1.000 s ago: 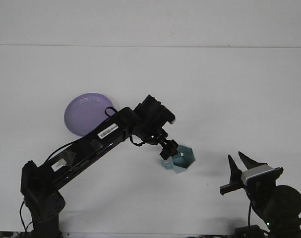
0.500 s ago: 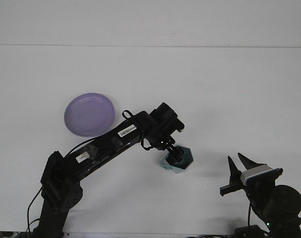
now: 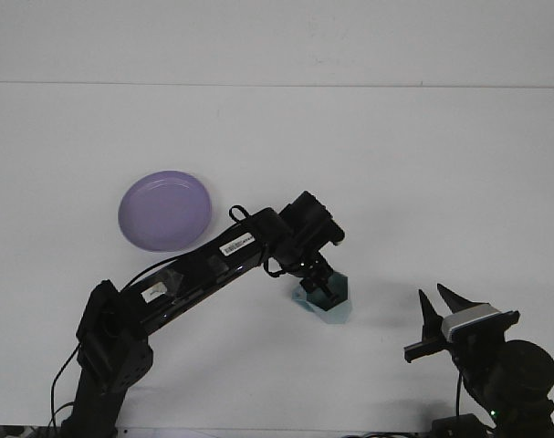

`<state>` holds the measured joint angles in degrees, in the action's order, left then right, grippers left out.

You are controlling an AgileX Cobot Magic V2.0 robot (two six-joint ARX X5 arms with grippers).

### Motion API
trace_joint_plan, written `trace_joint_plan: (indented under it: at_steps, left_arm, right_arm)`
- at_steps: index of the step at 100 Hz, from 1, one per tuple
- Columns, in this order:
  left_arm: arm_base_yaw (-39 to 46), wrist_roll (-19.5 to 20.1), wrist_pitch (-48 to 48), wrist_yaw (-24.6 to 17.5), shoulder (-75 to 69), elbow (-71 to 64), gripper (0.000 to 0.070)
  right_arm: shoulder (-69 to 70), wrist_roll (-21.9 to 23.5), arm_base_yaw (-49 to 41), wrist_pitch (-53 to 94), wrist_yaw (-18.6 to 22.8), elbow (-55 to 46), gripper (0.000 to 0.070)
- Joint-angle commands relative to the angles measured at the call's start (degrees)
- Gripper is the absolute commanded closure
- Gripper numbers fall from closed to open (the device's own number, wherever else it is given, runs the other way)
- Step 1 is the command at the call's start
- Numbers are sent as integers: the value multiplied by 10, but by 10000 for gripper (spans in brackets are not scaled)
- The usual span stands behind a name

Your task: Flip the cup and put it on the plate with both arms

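A pale teal faceted cup (image 3: pixel 329 301) rests on the white table right of centre, near the front. My left gripper (image 3: pixel 317 282) reaches down onto its upper left rim, shut on the cup. The left arm stretches from the lower left corner up to that spot. A lilac plate (image 3: pixel 164 211) lies flat on the table to the upper left of the cup, well apart from it. My right gripper (image 3: pixel 440 308) stands at the lower right with its two dark fingers spread open, holding nothing.
The table's far edge (image 3: pixel 277 85) runs across the top of the view. The right arm's base (image 3: pixel 509 379) sits at the bottom right corner.
My left arm has stretched forward and lowered, closing its gripper on the cup on the table. The cup has tilted, its opening still in the camera's view. The right gripper stayed still.
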<state>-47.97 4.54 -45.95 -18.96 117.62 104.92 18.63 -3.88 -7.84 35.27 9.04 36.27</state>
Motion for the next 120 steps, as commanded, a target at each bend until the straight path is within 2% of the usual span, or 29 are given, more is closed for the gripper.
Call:
trace_joint_plan:
  at_steps: [1, 16, 44, 58, 70, 94, 120]
  left_arm:
    - [-6, -8, -13, 2, 16, 28, 688]
    - [12, -6, -78, 31, 16, 85, 688]
    - [109, -5, -217, 47, 7, 224, 688]
    - [181, -10, -243, 54, -31, 240, 688]
    - [252, -19, -260, 91, -60, 240, 688]
    - [395, -36, -263, 91, -64, 238, 688]
    - [454, -42, -263, 91, -7, 231, 688]
  right_arm:
    - [1, -4, 0, -5, 0, 0, 482]
    - [1, -4, 0, -5, 0, 0, 482]
    - [1, -4, 0, -5, 0, 0, 482]
    - [1, -4, 0, -5, 0, 0, 482]
    - [1, -4, -1, -5, 0, 0, 482]
    - [1, -2, -2, -5, 2, 0, 482]
    - [1, -2, -2, -5, 2, 0, 482]
